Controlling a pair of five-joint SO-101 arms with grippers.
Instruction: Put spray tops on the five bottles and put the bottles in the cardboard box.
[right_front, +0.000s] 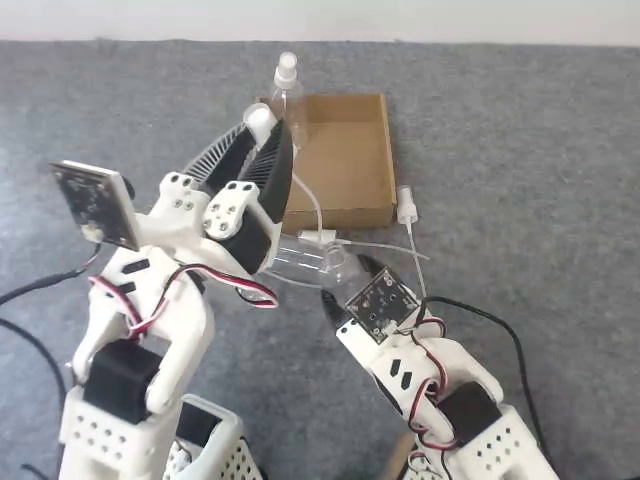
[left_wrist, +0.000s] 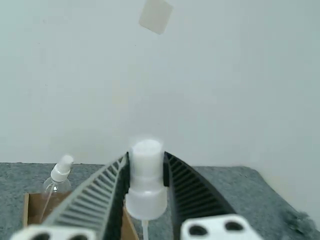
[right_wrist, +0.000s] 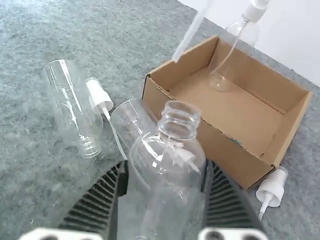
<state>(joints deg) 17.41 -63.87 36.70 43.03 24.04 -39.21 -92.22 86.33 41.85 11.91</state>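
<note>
Above the left side of the cardboard box (right_front: 350, 170): left gripper (right_front: 265, 135), raised high. Clamps a spray top (left_wrist: 146, 187) between both ribbed fingers, white cap end up. Lets its thin dip tube (right_wrist: 190, 30) hang down free near the front wall of the box.

Nearer to the arm bases, just in front of the box: right gripper (right_wrist: 165, 172). Squeezes an open bottle (right_wrist: 167, 145) by the body, one finger on each side, the bare neck tilted toward the box (clear plastic, fully see-through).

At the far left corner inside the box: capped bottle (right_front: 287, 95), upright, with a spray top already on.

On the grey carpet (right_front: 520, 120), between the box front and the right gripper: two more bottles on their sides, both with bare necks. First lying bottle (right_wrist: 72, 107) farther out from the box, second lying bottle (right_wrist: 131, 117) partly behind the held one. Between them a loose spray top (right_wrist: 99, 97), just beside the first, its tube running along the second.

Beside the near right corner of the box, also on the carpet: another loose top (right_front: 405, 205), just beside the cardboard wall, tube stretched toward the right arm.
</note>
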